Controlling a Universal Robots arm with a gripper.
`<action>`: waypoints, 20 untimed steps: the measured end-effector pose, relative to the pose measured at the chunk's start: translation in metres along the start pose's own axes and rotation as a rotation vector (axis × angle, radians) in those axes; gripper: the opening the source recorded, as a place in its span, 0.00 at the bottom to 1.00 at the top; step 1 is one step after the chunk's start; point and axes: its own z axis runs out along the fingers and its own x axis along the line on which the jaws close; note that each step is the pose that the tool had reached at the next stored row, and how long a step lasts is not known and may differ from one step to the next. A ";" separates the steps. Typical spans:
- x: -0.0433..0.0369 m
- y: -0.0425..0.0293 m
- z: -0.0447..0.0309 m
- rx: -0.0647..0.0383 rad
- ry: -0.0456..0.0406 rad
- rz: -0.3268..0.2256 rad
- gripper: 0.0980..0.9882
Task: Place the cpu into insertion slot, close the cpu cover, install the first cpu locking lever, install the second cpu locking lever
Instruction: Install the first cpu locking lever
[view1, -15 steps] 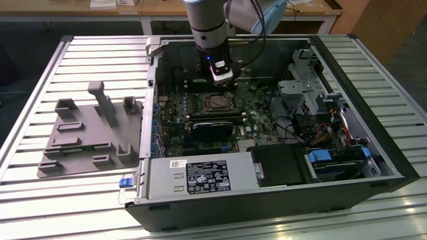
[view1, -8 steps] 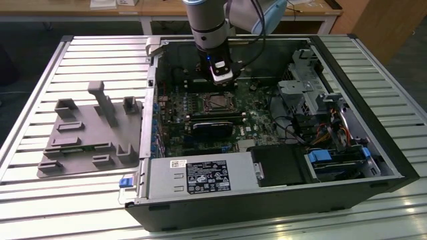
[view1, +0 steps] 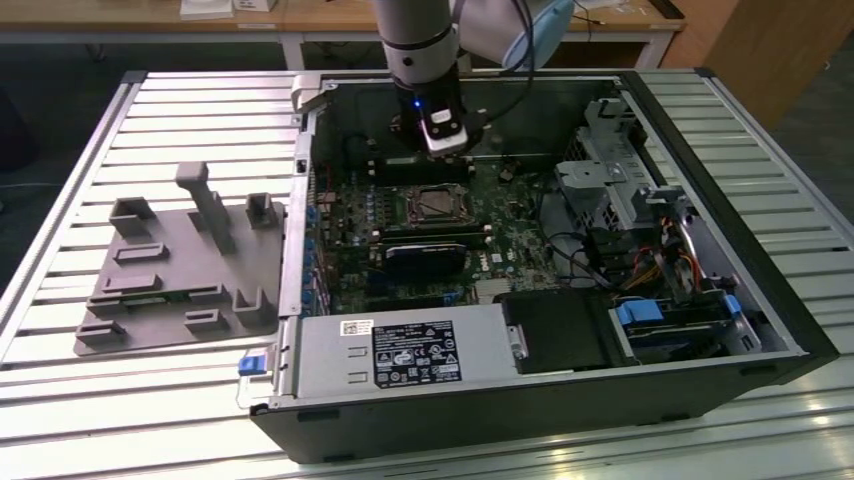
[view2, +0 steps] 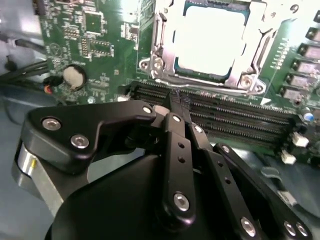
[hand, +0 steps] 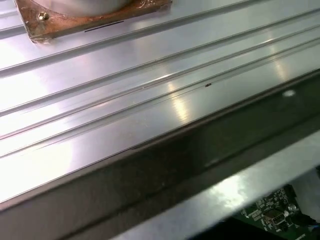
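Pincer (view2: 176, 102) fingertips hidden; cpu (view2: 210, 42) glare-washed under cpu cover (view2: 160, 50).

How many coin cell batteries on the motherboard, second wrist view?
1. The round silver coin cell battery sits on the green motherboard, off to one side of the silver metal cpu cover. The black gripper covers part of the board, so others may be hidden.

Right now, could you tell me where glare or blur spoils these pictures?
In the second wrist view, glare washes the cpu top to plain white, and the near hand is slightly soft. In the first wrist view, bright streaks of reflection run along the ribbed metal table. In the exterior view, the light is even.
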 end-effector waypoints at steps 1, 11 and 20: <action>-0.0004 0.0004 -0.0023 0.000 0.0000 0.000 0.01; -0.0011 0.0007 -0.0054 0.003 0.0058 0.000 0.01; -0.0055 -0.0081 -0.0054 0.039 0.0467 0.001 0.01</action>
